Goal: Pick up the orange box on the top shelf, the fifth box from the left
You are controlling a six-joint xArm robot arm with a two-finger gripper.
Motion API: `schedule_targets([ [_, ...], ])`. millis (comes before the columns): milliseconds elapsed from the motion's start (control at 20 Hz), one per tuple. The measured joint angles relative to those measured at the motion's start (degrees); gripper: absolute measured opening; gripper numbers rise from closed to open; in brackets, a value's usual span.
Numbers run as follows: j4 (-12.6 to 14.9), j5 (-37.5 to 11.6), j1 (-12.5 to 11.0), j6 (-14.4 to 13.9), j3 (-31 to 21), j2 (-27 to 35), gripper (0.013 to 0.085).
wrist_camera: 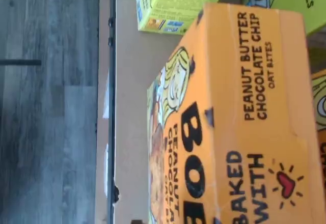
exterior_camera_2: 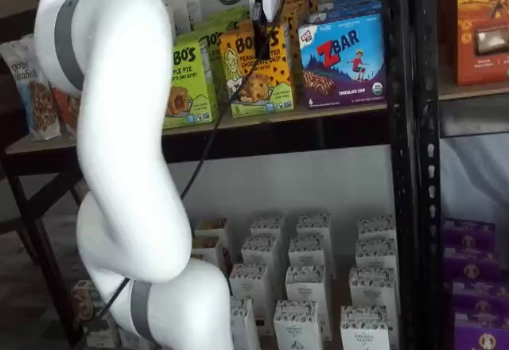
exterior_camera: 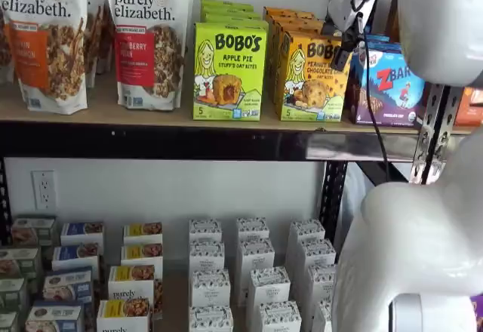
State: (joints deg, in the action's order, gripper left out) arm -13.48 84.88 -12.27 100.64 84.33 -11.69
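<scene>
The orange box [exterior_camera: 312,78] stands upright at the front edge of the top shelf [exterior_camera: 151,112], with the lime-green box [exterior_camera: 229,70] just beside it on one side and the blue box [exterior_camera: 386,83] on the other. More orange boxes line up behind it toward the back of the shelf. In both shelf views the claw [exterior_camera_2: 261,28] hangs in front of the upper part of the orange box, close to its top edge, with a black cable [exterior_camera_2: 208,139] trailing down from it.

The pictures show the black fingers only as one dark shape against the box front, so a gap cannot be made out there; judged from everything at hand, the claw stands wide open and holds nothing. The wrist view is filled by the top and front of the orange box [wrist_camera: 239,127], seen from very near, with the tan shelf board and its black front rail [wrist_camera: 111,107] alongside.

The step in hand looks like the final approach: the claw is lined up but has not closed. The next move calls for easing the fingers to either side of the box, clear of the green and blue neighbours, then closing firmly before lifting it off the shelf.
</scene>
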Motion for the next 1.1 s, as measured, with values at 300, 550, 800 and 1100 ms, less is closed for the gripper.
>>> schedule_targets([
  [300, 1.67, -0.34, 0.76, -0.49, 0.02, 0.37, 0.085],
  [550, 3.11, 1.71, 1.24, -0.93, 1.51, 1.39, 0.085],
  [800, 3.71, 2.99, 1.61, -1.31, 2.24, 1.97, 0.085],
  [1100, 4.51, 3.43, 2.21, -1.81, 2.31, 2.1, 0.085],
])
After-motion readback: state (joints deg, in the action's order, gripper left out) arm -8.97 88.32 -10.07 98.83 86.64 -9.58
